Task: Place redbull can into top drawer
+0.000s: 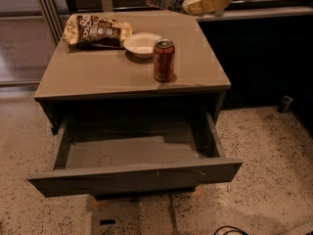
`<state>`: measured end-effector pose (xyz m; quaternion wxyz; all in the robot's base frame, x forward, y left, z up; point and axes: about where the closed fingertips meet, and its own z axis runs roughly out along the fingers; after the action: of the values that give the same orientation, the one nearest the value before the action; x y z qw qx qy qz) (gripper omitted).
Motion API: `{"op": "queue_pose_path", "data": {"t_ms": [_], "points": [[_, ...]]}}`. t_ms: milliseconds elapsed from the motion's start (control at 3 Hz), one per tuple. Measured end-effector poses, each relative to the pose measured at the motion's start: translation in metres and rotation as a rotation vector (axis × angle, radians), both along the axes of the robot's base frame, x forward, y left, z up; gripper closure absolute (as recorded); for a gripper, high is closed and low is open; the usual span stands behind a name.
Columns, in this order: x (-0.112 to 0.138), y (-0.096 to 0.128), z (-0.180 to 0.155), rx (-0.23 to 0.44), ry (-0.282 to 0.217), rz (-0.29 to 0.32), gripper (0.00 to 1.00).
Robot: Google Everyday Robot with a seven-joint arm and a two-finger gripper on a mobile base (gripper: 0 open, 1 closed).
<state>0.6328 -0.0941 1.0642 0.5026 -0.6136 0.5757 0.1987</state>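
Gripper: was at the top, right of centre, holding the can.
Top drawer (137, 177): stood open at 6 o'clock, ready to receive.
Redbull can: was partly visible in the gripper; soda can (164, 60) sat at 12 o'clock.

Two cans (164, 60), bowl (142, 44), bag (98, 30), drawer (134, 178); gripper (205, 1) perhaps top-right.
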Motion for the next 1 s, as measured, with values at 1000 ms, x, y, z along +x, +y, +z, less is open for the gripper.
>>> {"op": "queue_pose_path", "data": {"t_ms": [1000], "points": [[-0.072,0.013,-0.144,0.086,0.259,0.098,1.0]]}}
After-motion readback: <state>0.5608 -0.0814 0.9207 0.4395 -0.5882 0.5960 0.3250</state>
